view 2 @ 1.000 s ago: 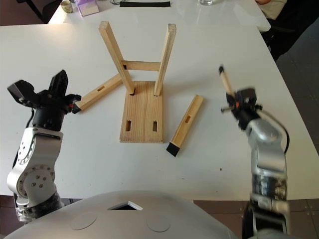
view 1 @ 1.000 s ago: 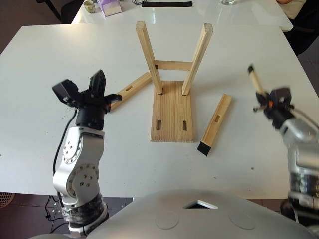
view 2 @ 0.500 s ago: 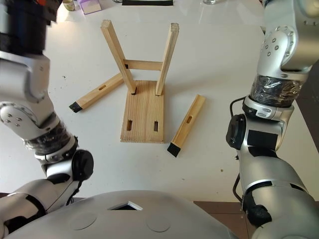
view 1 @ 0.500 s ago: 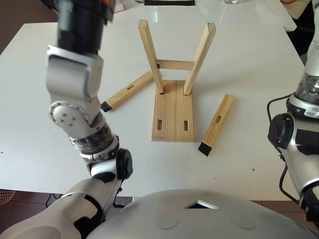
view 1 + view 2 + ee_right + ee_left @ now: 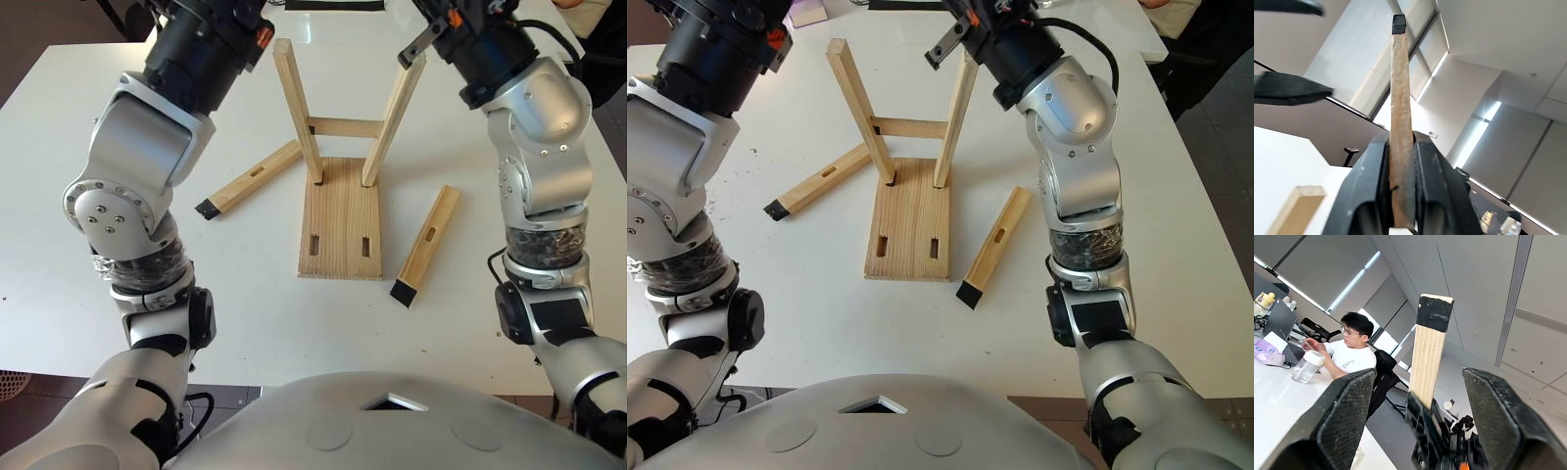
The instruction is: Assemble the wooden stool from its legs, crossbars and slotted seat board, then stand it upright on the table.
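The slotted seat board (image 5: 339, 221) lies flat mid-table. Two legs (image 5: 297, 110) (image 5: 390, 116) stand in its far slots, joined by a crossbar (image 5: 341, 127); the two near slots are bare. One loose leg (image 5: 251, 177) lies left of the board, another (image 5: 426, 243) to its right. Both arms are raised high over the far end of the stool. My right gripper (image 5: 1400, 143) is shut on a thin wooden bar (image 5: 1399, 88) with a black tip. My left gripper (image 5: 1420, 374) is open with nothing in it, and that bar (image 5: 1429, 362) shows beyond its fingers.
A purple box (image 5: 808, 12) and a black strip (image 5: 328, 6) sit on the table behind. The white table (image 5: 78, 196) has bare surface left, right and in front of the board.
Both arms have swung up from lower over the table, either side of the stool, to high above the standing legs. The right gripper kept the thin bar. The parts on the table have not moved.
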Motion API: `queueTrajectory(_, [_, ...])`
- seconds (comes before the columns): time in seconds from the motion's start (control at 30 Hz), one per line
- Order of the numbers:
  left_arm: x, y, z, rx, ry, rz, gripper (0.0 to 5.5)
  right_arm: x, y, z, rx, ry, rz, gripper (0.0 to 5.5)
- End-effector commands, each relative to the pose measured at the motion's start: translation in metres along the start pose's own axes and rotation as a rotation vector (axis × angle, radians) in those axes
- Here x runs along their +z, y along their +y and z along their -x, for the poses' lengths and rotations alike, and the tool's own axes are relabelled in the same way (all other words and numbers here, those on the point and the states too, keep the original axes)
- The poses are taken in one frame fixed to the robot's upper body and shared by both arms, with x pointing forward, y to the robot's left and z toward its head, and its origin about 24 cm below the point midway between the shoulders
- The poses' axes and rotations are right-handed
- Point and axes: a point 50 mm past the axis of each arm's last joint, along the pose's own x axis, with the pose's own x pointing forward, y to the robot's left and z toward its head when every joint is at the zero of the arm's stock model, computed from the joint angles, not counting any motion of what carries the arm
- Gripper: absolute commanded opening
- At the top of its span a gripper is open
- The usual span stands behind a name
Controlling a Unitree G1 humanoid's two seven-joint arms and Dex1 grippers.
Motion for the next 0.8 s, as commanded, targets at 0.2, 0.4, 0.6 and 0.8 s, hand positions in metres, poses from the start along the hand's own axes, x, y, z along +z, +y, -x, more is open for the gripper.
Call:
queueTrajectory(0.2, [-0.014, -0.01, -0.007, -0.056, 0.056, -0.026, 3.28, -0.007, 0.027, 0.012, 0.136, 0.009, -0.176, 0.42])
queueTrajectory(0.4, [-0.011, -0.009, -0.009, -0.044, 0.041, -0.034, 3.28, -0.009, 0.024, 0.022, 0.164, 0.029, -0.292, 0.42])
queueTrajectory(0.6, [-0.01, -0.007, -0.006, -0.037, 0.038, -0.039, 3.28, -0.01, 0.023, 0.032, 0.219, 0.058, -0.335, 0.42])
queueTrajectory(0.8, [-0.007, -0.002, -0.003, -0.017, 0.036, -0.055, 2.4, -0.009, 0.021, 0.034, 0.242, 0.062, -0.34, 0.42])
